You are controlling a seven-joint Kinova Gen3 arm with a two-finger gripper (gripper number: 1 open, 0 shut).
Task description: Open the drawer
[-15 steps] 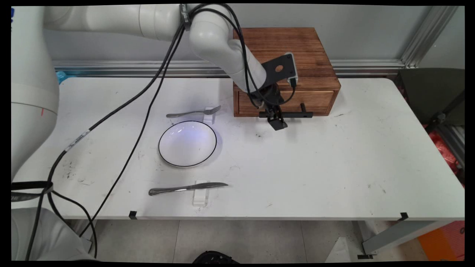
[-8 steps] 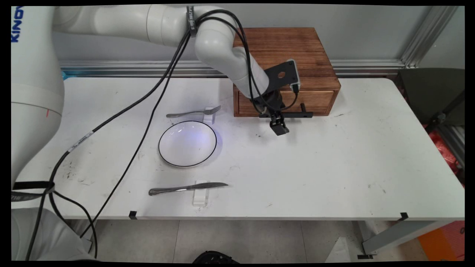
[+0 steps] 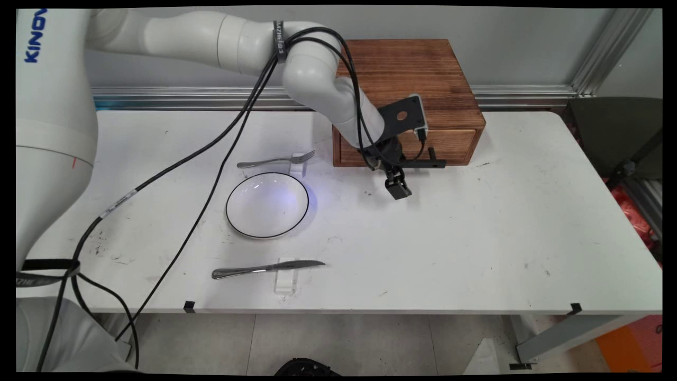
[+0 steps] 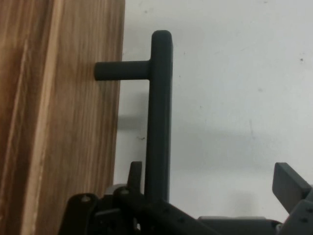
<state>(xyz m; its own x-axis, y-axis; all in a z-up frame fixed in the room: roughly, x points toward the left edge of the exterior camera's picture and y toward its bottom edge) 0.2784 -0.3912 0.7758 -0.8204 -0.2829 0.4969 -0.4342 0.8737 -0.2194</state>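
Hand (image 3: 398, 189) is hovering released, fingers spread, astride the black handle (image 4: 160, 117) of the wooden drawer box (image 3: 418, 90) sitting at the table's (image 3: 476, 238) far edge.

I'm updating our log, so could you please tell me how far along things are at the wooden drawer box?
Done: nothing evident; the brown wooden box's drawer looks shut. In hand: the open black hand hovers by the drawer's black bar handle, not clamping it. Left: the silver fork, silver knife and black-rimmed white plate lie untouched.
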